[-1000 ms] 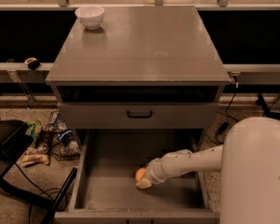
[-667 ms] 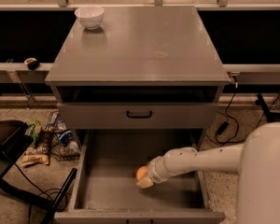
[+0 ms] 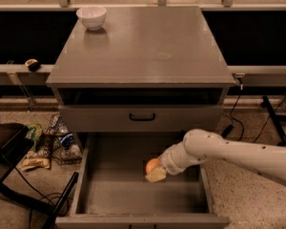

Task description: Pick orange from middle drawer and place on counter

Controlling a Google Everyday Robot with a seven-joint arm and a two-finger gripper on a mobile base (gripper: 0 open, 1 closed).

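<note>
- I am seeing the grey counter carrying a white bowl at its back left corner.
- The gripper is rising up out of the open middle drawer.

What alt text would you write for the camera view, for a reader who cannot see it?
A white robot arm reaches from the right into the open middle drawer, its end effector at the orange inside it. Above, the grey counter holds a white bowl at its back left corner.
</note>
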